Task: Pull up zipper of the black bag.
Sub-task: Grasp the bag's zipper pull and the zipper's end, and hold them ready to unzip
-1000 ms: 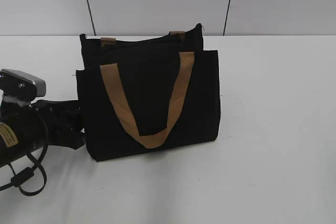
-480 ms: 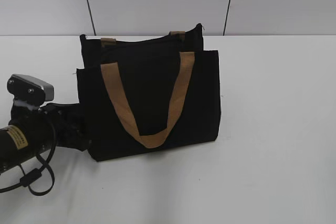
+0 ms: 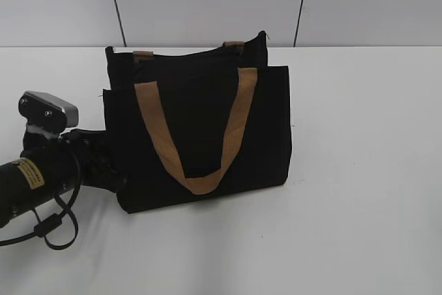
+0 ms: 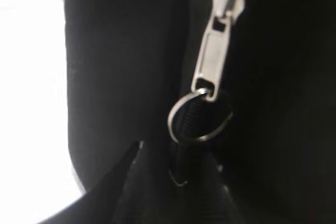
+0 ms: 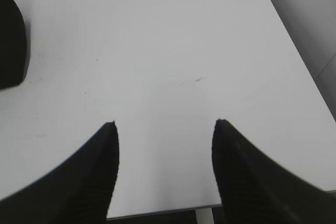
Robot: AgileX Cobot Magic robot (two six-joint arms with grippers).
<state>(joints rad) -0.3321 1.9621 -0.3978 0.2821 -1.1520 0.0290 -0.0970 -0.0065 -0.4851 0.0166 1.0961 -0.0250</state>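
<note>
The black bag (image 3: 200, 129) stands upright mid-table; its silver zipper (image 4: 216, 51) with ring hangs at the bag's nine-o'clock side, facing the left gripper (image 3: 114, 170), whose opening is unclear. Right gripper (image 5: 165, 129) gapes wide.

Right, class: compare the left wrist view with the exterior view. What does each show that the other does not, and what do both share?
Only the left wrist view shows the zipper: a silver pull tab with a wire ring through its lower end, and a dark fingertip below.

Only the exterior view shows the black bag whole, standing on the white table, its tan handle hanging down the front, and the left arm at its left side.

Both show the bag's black fabric and the white table.
</note>
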